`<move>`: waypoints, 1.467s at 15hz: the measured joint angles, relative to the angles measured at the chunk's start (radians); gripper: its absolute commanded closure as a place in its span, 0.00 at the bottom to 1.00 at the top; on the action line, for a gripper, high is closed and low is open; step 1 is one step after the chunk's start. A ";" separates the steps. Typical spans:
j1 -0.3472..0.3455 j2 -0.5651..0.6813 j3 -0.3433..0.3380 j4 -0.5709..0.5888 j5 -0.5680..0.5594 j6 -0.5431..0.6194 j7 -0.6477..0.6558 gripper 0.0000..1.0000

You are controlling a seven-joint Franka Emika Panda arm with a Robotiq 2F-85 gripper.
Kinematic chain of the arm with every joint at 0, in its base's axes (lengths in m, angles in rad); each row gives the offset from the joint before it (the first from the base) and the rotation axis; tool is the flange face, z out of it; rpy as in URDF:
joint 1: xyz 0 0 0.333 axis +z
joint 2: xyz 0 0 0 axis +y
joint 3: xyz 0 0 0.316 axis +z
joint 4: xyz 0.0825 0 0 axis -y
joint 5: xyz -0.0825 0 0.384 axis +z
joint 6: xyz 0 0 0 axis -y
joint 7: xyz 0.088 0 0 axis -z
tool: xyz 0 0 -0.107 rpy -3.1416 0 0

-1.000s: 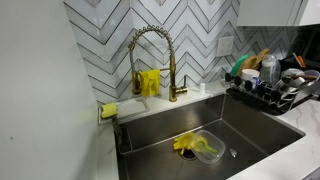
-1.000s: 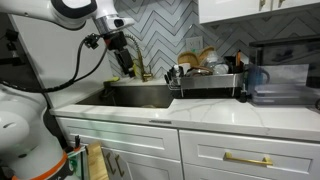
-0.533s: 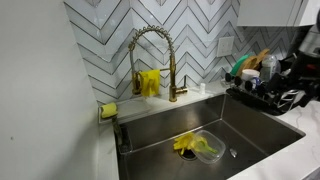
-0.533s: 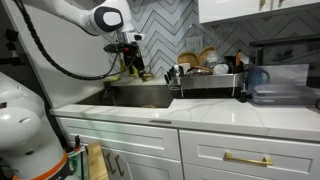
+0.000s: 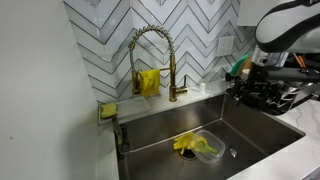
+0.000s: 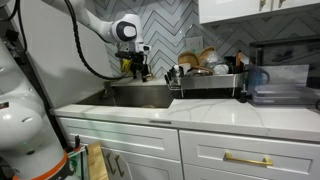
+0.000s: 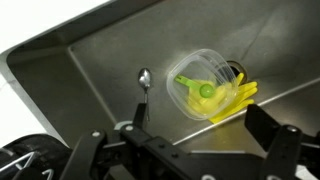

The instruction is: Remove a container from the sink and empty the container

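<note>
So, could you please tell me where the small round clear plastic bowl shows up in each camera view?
In an exterior view: the small round clear plastic bowl lies low, right of centre, on the grey steel sink's floor.
In an exterior view: not visible; the sink's floor is hidden.
Wrist view: right of centre.
Shared landmark: the yellow rubber glove against the bowl, where shown.

Item: black two-fingered gripper (image 5: 256,98) on white robot arm (image 5: 290,20) | Change: out of frame a second ago, since entered an exterior view over the right end of the grey stainless-steel sink (image 5: 262,132) | Also: shifted lower and nearer the black wire dish rack (image 6: 205,84) in an exterior view.
</note>
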 measured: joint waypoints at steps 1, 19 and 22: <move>-0.001 -0.008 -0.003 -0.002 0.000 0.000 -0.001 0.00; 0.071 0.302 0.039 -0.008 -0.272 0.579 -0.093 0.00; 0.072 0.336 0.038 -0.004 -0.283 0.611 -0.095 0.00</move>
